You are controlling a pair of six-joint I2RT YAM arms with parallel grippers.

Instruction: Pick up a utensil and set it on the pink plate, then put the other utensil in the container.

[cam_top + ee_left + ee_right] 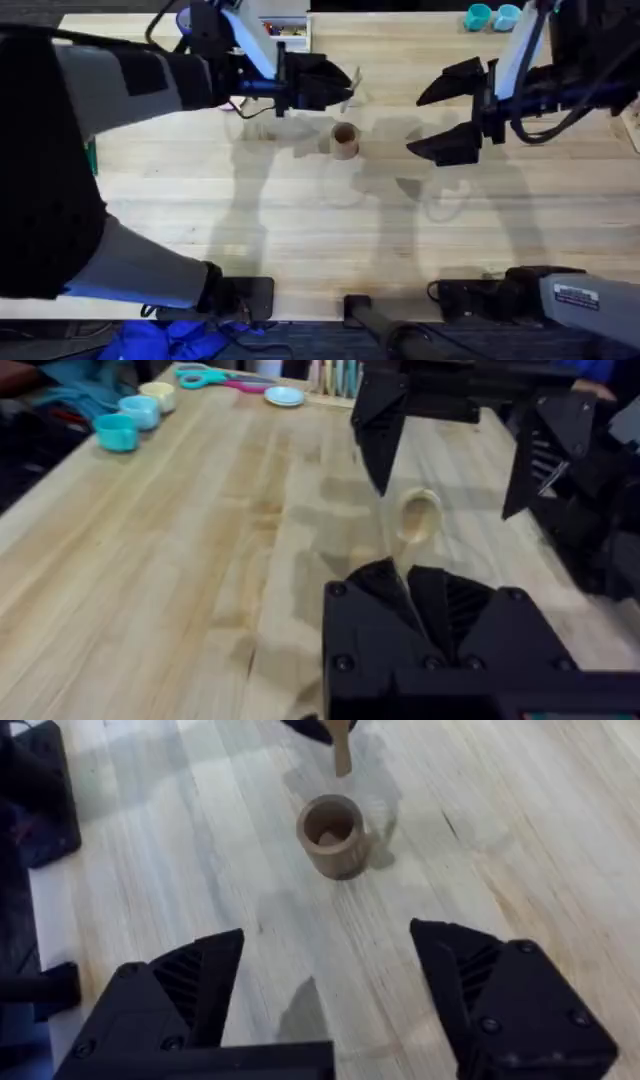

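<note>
We count one tan container (344, 140) on the table (300, 230), one wooden spoon (415, 525), two grippers, and three small cups (137, 415) with one pair of scissors (215, 378) at the table's one o'clock.

A tan-brown container (331, 834) and pale wooden spoon (414, 525) on light wood-grain table (300, 230).

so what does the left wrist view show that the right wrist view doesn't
Left wrist only: the left gripper shut on the spoon, the teal cups, scissors and a blue plate far off. Right wrist only: the spoon's handle hanging above the cup. Both: the cup standing upright, the spoon, the right gripper with jaws open, and the table.
</note>
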